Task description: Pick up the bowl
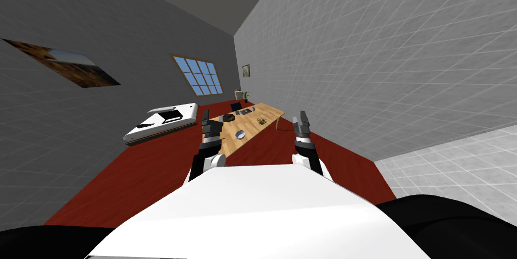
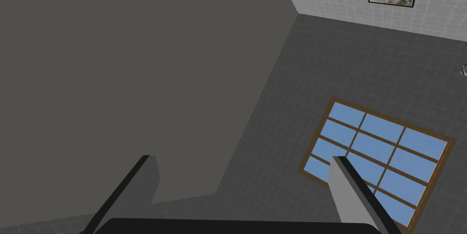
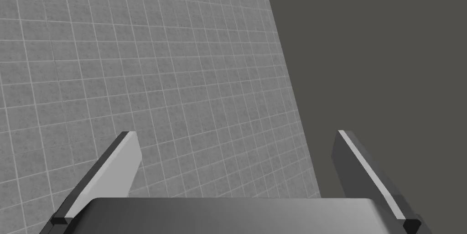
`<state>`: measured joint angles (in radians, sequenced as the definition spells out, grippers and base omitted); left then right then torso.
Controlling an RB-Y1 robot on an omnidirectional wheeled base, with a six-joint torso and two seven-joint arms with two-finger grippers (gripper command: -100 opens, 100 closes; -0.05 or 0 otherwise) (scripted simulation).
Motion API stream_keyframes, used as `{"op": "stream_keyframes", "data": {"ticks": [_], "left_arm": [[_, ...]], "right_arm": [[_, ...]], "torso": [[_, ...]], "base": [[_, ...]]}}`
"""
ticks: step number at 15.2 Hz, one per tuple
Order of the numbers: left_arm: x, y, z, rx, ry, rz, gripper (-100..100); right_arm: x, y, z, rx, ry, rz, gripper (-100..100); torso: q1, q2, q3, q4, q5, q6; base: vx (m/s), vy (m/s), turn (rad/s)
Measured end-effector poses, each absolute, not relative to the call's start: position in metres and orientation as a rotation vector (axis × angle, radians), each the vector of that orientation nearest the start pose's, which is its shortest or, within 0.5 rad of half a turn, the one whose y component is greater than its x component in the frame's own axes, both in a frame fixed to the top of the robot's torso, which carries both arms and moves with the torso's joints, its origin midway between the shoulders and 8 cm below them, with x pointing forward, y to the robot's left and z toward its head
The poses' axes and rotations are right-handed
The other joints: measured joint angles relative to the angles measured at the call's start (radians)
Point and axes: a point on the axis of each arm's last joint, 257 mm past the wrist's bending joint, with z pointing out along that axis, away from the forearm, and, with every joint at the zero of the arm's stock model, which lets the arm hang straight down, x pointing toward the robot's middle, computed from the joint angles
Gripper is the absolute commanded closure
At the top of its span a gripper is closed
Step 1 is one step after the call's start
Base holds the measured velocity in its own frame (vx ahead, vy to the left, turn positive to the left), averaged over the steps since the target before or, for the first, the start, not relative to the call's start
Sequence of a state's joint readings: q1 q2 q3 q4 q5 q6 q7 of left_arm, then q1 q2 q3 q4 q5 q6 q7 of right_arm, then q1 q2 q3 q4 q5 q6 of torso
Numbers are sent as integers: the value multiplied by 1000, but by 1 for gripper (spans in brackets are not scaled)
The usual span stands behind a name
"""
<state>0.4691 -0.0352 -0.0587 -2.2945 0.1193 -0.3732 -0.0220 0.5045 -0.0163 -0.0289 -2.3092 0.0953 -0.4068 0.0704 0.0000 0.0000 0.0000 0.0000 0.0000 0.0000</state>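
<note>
Grey bowl on light wooden table

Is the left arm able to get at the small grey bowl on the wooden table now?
No, not yet: the open left claw points upward, well short of the small grey bowl, which lies alone on a bare stretch of light wooden table; nothing stands between.

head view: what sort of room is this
Probably a bedroom with a work corner in a house: what looks like a white bed, a long wooden table carrying a laptop and the bowl, and a paned window.
</note>
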Motion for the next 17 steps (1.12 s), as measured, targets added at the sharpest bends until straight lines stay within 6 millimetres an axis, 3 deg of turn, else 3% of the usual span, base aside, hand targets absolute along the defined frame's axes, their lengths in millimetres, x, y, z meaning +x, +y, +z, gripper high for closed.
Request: {"op": "stream_keyframes", "data": {"ticks": [6,17], "left_arm": [[373,269,1,-789,717,-1381,-100],[395,292,-63,-857,998,-1217,-100]], "right_arm": [[353,-280,18,610,739,1126,0],[353,-280,18,610,739,1126,0]], "torso": [[0,-1,-1,0,0,0],[-1,-2,-1,0,0,0]], "base": [[12,-7,-58],[24,-12,-95]]}}
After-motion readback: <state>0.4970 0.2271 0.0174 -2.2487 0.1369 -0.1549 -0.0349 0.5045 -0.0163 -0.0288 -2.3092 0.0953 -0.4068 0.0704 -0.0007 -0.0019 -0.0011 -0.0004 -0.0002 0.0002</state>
